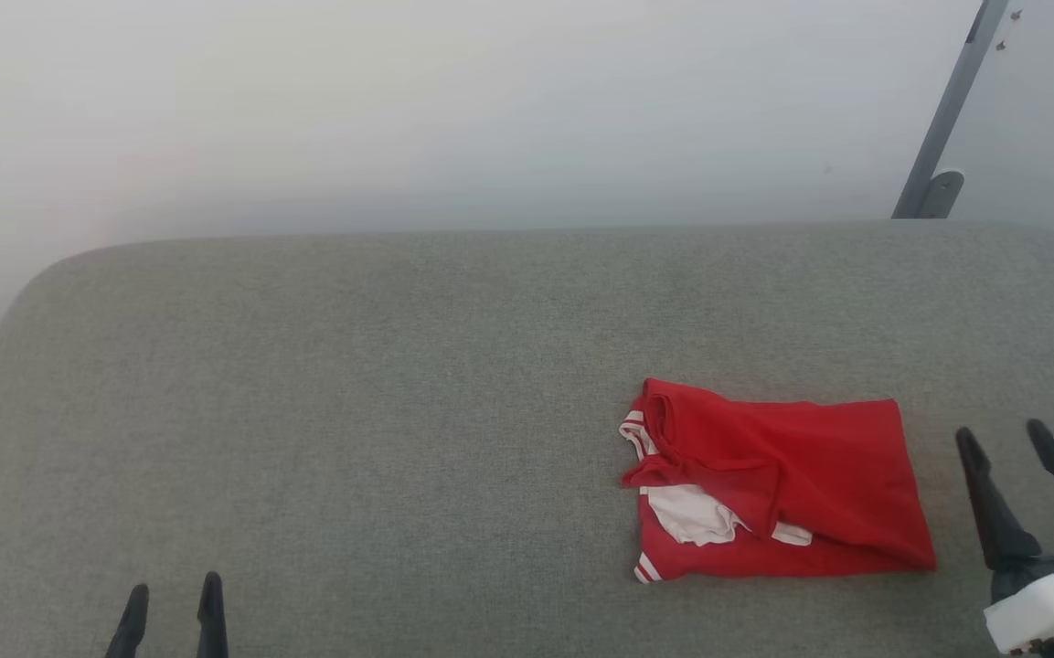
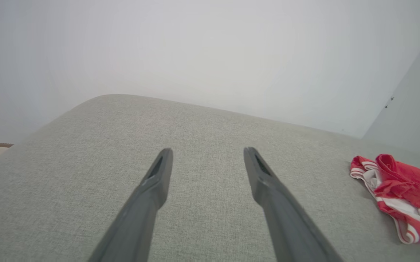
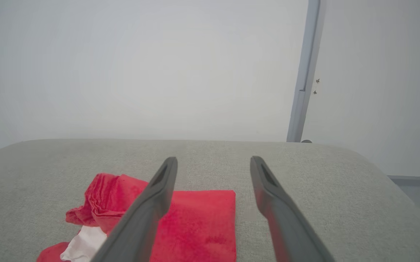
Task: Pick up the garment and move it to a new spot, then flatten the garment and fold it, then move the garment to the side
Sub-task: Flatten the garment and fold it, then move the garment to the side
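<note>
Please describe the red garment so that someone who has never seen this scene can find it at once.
Start from the wide grey fabric surface before the pale wall. On its right part, beside the open right gripper, lies the garment, loosely folded into a rough rectangle. It is the one bright red thing there, with white lining and striped trim showing at its left edge.

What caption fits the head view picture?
Folded red jersey lies on the gray cushion between two open grippers, left and right.
</note>
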Available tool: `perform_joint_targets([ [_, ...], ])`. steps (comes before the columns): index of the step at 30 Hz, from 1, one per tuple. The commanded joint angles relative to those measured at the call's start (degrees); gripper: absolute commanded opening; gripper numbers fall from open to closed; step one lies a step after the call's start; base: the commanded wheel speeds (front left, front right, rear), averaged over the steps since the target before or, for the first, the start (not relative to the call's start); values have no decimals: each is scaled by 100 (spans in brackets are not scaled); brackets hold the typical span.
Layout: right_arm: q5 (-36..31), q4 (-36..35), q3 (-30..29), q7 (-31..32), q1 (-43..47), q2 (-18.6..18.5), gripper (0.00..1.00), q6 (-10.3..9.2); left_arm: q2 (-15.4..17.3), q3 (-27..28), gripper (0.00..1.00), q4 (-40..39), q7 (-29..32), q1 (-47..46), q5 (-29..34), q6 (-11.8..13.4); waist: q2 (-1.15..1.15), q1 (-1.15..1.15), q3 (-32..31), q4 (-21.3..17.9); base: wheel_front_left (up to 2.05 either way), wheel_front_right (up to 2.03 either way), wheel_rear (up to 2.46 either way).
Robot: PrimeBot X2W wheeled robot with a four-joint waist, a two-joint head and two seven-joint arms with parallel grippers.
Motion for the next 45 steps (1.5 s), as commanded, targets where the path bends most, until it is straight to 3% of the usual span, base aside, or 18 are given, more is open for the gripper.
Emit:
perform_joint_targets([
  [1,-42,-79,-53,26,66,52,100,1,-36,26,100,-36,-26,31,58,-12,0,0,2,2,0,0,0],
  [19,27,-258,-321,625,57,271,100,0,-39,-124,100,24,-25,-322,28,-12,0,0,177,80,0,0,0],
  [25,-51,-210,-409,1817,-490,6,100,0,42,-305,100,67,-26,-868,-50,-12,0,0,680,158,0,0,0],
  [33,6,-22,-40,3972,-1313,-495,100,-3,139,-489,100,181,-25,-1635,-140,-12,0,0,1404,188,0,0,0],
  [40,334,47,213,5268,-1684,-827,100,-3,175,-759,100,230,-26,-2143,-178,-12,0,0,1922,315,0,0,0],
  [45,503,120,253,5710,-1891,-934,100,-4,218,-985,100,303,-26,-2550,-186,-12,0,0,2311,399,0,0,0],
])
